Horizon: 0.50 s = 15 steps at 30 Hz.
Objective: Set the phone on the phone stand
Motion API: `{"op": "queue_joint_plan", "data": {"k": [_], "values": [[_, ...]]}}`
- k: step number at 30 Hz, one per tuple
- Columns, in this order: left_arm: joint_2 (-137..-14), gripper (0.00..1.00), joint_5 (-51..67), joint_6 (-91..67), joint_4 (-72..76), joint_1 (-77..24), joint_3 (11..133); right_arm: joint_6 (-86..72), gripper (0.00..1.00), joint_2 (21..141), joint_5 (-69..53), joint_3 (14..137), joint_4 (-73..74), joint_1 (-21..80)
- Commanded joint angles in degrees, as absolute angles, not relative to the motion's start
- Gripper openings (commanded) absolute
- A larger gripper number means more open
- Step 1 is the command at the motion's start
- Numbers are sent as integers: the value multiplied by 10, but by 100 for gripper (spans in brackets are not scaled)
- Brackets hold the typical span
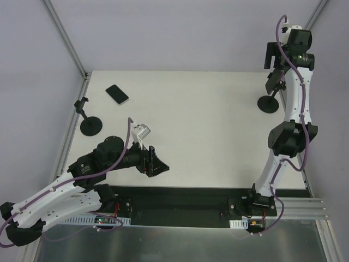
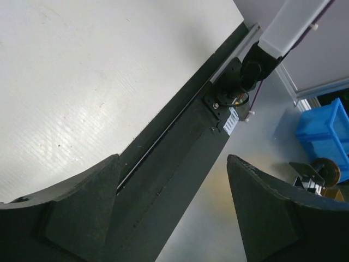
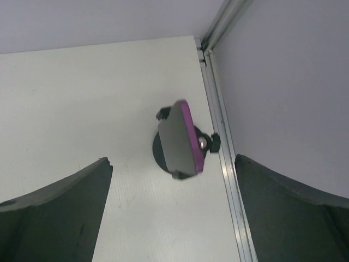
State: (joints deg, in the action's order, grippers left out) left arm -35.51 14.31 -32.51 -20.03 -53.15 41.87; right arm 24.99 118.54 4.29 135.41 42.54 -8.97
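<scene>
Hovering over the purple-cased phone [image 3: 177, 139], right hand [image 1: 274, 68] spread wide

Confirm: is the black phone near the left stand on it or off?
Off. The black phone lies flat on the table, apart from the left stand.

Top camera overlooks the whole table [image 1: 207, 136]; wrist cameras look down at its edges.

Table [image 1: 207, 131]: phone [image 1: 116, 94], left stand [image 1: 91, 125], right stand [image 1: 269, 103]
</scene>
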Motion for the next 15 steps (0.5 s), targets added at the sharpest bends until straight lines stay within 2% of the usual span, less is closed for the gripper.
{"op": "queue_joint_plan", "data": {"k": [1,2,4,8,10,14,15], "values": [[-372,89,92,-348,-240,-526,468,168,96,1049,198,1240,469,-43],[-380,99,75,-352,-283,-526,487,163,96,996,212,1202,458,-29],[-398,99,4,-361,-320,-526,506,141,96,945,254,1121,420,26],[-428,99,-109,-364,-391,-503,569,72,96,827,262,938,389,154],[-455,99,-128,-353,-417,-452,601,37,96,796,221,881,361,241],[-506,99,-80,-306,-429,-302,636,-95,96,723,139,723,294,388],[-514,99,-81,-301,-431,-277,642,-109,96,716,84,669,273,438]]}}
